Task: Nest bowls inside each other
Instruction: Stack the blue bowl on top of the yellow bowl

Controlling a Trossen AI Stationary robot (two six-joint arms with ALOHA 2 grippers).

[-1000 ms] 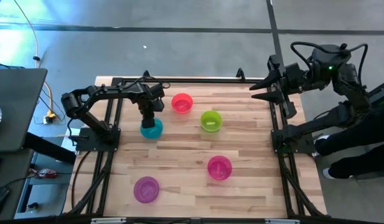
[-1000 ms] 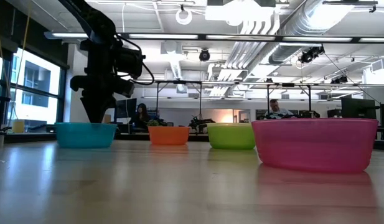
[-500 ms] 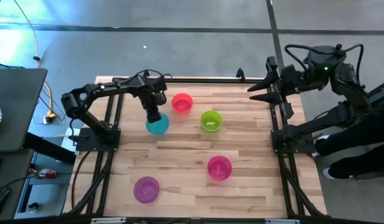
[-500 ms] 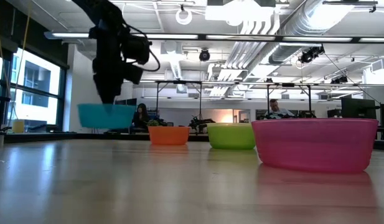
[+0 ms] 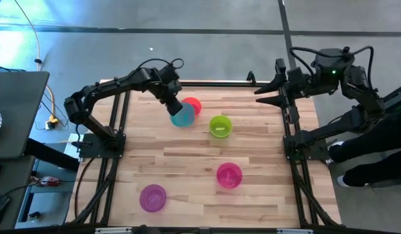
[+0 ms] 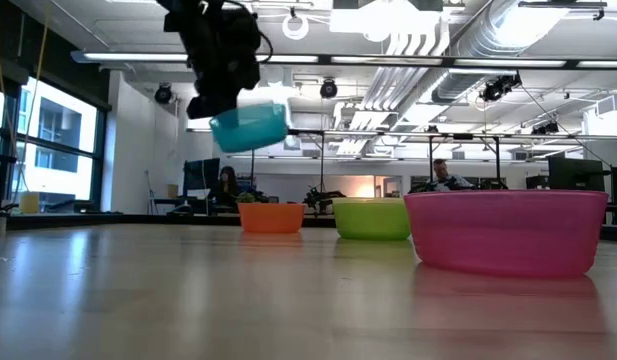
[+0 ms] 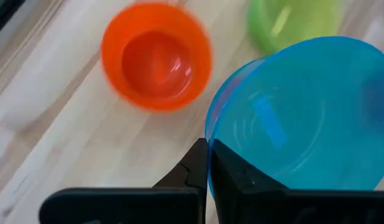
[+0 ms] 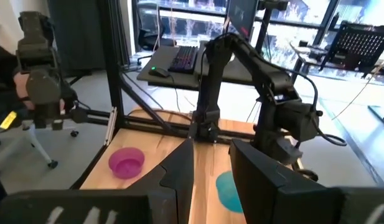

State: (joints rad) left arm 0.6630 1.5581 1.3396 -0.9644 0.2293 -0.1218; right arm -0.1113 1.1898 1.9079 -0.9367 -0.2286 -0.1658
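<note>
My left gripper (image 5: 176, 109) is shut on the teal bowl (image 5: 184, 116), carried in the air just beside the red bowl (image 5: 193, 104). In the low view the teal bowl (image 6: 250, 127) hangs tilted above the table, left of the red bowl (image 6: 271, 217). The green bowl (image 5: 220, 125), the magenta-pink bowl (image 5: 229, 175) and the purple bowl (image 5: 153, 197) rest on their bases. No yellow bowl shows. My right gripper (image 5: 262, 96) is open and hovers at the table's far right corner. My left gripper has the teal bowl by its rim (image 7: 209, 152), one finger (image 7: 235, 174) inside the bowl and the other finger (image 7: 193, 168) outside on the wall. The bowl is lifted clear of the table and tilted, with its opening turned partly sideways.
Black frame rails run along the table's left, right and far edges (image 5: 206, 83). Bare wood lies between the bowls in the middle of the table (image 5: 181, 156). The room beyond shows desks and seated people (image 6: 443, 175).
My left gripper has lifted the teal bowl off the table and carried it up, toward the far edge and to the right, up to the red bowl. The bowl stood level on the table and now hangs tilted in the air. My right gripper has drifted slightly left.
</note>
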